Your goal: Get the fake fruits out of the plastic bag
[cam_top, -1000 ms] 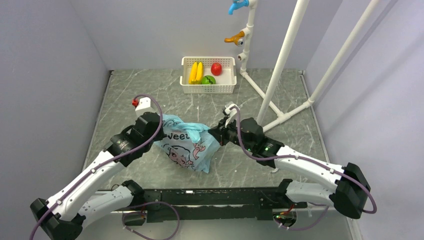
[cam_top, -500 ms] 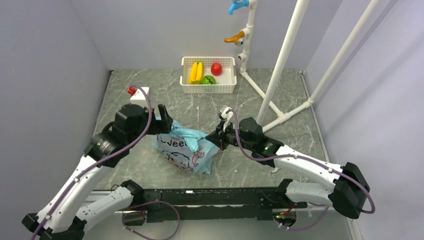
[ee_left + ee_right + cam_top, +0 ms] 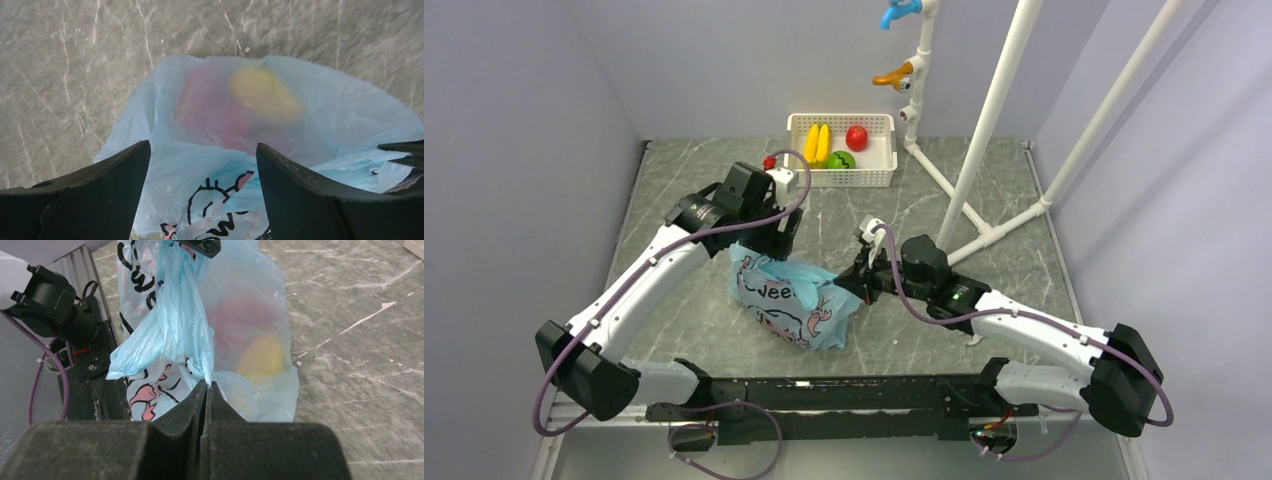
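Observation:
The light-blue plastic bag (image 3: 792, 298) lies crumpled on the marble table in front of the arms. Through its film show the fake fruits: a yellow oval (image 3: 265, 92) and a red blur (image 3: 210, 110), also the yellow oval (image 3: 262, 357) and the red blur (image 3: 235, 315) from the other side. My left gripper (image 3: 776, 248) hangs open over the bag's far edge, jaws wide (image 3: 202, 145), with printed film below them and nothing gripped. My right gripper (image 3: 856, 281) is shut on the bag's twisted handle (image 3: 185, 315), pinching it at the tips (image 3: 207, 383).
A white basket (image 3: 840, 182) at the back holds two bananas (image 3: 816, 145), a red fruit (image 3: 856, 137) and a green one (image 3: 842, 159). A white pipe frame (image 3: 984, 130) stands at the back right, with blue and orange taps on its post.
My left gripper has opened, let go of the bag and swung from the bag's left side round to its far side. The right gripper has kept its pinch, nearly still.

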You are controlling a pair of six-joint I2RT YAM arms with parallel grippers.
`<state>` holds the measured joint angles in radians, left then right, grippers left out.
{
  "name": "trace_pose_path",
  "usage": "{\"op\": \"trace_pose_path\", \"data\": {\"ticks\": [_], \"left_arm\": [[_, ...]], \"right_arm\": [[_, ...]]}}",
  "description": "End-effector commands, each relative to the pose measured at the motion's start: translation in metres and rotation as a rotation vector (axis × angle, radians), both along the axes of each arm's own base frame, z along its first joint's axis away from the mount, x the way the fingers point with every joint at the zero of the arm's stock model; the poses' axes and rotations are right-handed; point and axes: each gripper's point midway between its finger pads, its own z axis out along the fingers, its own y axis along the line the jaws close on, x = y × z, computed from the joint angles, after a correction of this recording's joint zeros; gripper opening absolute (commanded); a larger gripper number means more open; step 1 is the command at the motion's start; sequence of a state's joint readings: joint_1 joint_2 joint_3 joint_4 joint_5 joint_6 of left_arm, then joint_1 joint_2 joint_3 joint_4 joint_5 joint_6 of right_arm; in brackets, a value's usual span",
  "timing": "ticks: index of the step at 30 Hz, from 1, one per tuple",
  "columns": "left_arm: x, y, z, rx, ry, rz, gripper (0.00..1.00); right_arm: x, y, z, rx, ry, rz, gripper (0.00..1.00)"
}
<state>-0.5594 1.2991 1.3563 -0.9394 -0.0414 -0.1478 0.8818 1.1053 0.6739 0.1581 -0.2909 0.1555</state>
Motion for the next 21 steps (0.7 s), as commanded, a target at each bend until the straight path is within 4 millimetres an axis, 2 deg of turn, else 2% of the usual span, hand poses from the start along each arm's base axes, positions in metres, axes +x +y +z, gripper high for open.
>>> {"op": "trace_pose_path", "data": {"ticks": [1, 6, 12, 17, 18, 21], "left_arm": [[-0.008, 0.004, 0.001, 0.009, -0.023, -0.053, 0.82], [-0.012, 0.0, -0.018, 0.0, 0.023, -0.067, 0.61], [-0.017, -0.002, -0.023, -0.007, 0.042, -0.089, 0.53], [-0.02, 0.006, -0.028, 0.029, 0.042, -0.077, 0.26], [-0.02, 0.006, -0.026, 0.025, 0.035, -0.075, 0.22], [-0.014, 0.015, -0.012, 0.028, -0.029, -0.019, 0.0]], "right_arm": [[0.004, 0.006, 0.02, 0.028, -0.049, 0.022, 0.0], [0.005, 0.007, 0.016, 0.012, -0.044, 0.024, 0.0], [0.007, 0.005, 0.016, 0.007, -0.048, 0.007, 0.0], [0.01, 0.003, 0.02, 0.026, -0.058, -0.015, 0.0], [0.011, 0.003, 0.019, 0.024, -0.057, -0.022, 0.0], [0.013, 0.001, 0.017, 0.019, -0.05, -0.04, 0.0]]}}
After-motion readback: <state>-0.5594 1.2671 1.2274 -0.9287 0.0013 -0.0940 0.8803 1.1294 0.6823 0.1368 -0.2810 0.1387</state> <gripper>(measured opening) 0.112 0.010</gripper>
